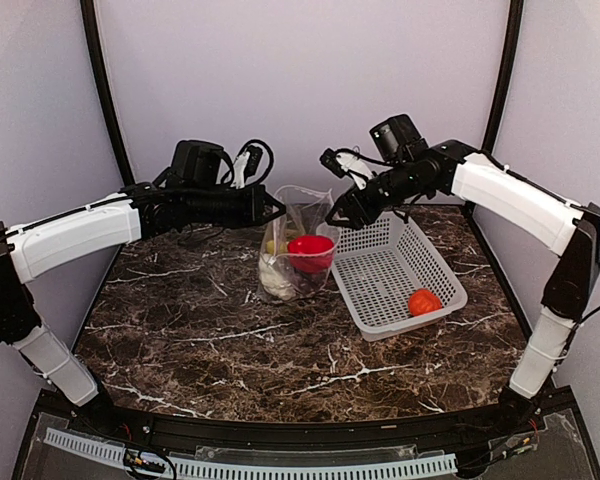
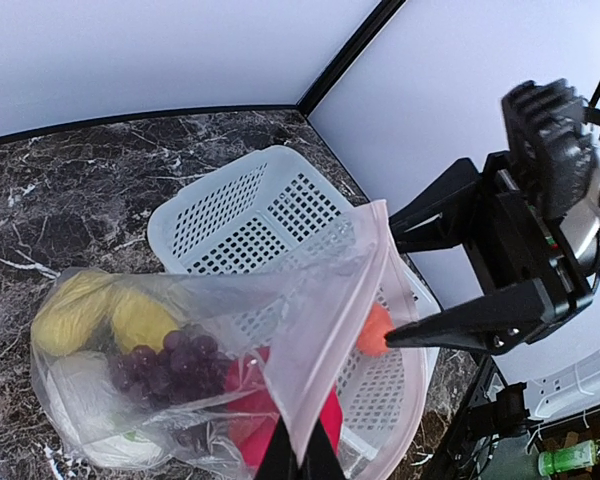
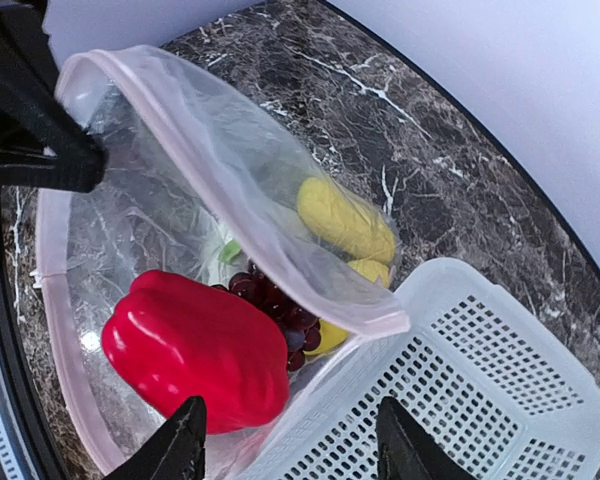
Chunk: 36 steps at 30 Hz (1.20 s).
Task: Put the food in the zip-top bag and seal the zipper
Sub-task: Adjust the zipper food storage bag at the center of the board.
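Note:
The zip-top bag (image 1: 298,262) stands open beside the basket. My left gripper (image 2: 300,462) is shut on its upper edge and holds the mouth up. Inside lie the red pepper (image 3: 195,350), the grape bunch (image 3: 280,305), two yellow pieces (image 3: 345,220) and the cauliflower (image 2: 90,415). The pinkish zipper (image 3: 48,290) rims the gaping mouth. My right gripper (image 3: 292,442) hangs open just above the pepper and the basket's rim, holding nothing. The orange-red tomato (image 1: 424,301) lies in the basket's near right corner, outside the bag.
The white perforated basket (image 1: 380,262) sits right of the bag, its near-left wall touching the bag. Dark marble table (image 1: 210,340) spreads in front. White walls with black corner posts (image 1: 502,70) close the back.

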Each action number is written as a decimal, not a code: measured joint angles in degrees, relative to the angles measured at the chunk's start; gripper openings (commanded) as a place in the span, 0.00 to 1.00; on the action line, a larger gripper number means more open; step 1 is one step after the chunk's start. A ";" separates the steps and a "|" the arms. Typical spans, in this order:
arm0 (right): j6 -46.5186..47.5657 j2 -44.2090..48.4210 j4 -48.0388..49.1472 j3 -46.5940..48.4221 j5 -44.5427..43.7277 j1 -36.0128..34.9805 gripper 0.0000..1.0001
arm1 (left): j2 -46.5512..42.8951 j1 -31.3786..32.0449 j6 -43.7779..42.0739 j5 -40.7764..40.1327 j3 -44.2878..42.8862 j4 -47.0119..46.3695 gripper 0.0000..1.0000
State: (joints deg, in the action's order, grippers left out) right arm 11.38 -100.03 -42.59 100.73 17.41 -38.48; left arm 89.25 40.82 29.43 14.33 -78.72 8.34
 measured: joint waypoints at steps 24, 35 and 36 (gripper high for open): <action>-8.33 -14.75 -7.89 30.77 17.64 1.51 0.00 | -0.50 -0.55 -5.92 -6.05 -12.44 15.69 0.01; -9.05 -15.28 -8.44 29.16 20.26 1.46 0.00 | 2.34 -1.55 -2.73 0.83 -12.46 23.52 0.01; -8.90 -15.28 -8.39 29.07 19.80 1.46 0.00 | 1.60 -1.57 -2.64 0.35 -11.76 22.84 0.01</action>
State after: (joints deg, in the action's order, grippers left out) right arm 2.48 -115.31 -50.98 129.80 37.21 -37.01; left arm 90.85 39.24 26.79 14.68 -90.48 31.18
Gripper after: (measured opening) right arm 0.006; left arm 0.007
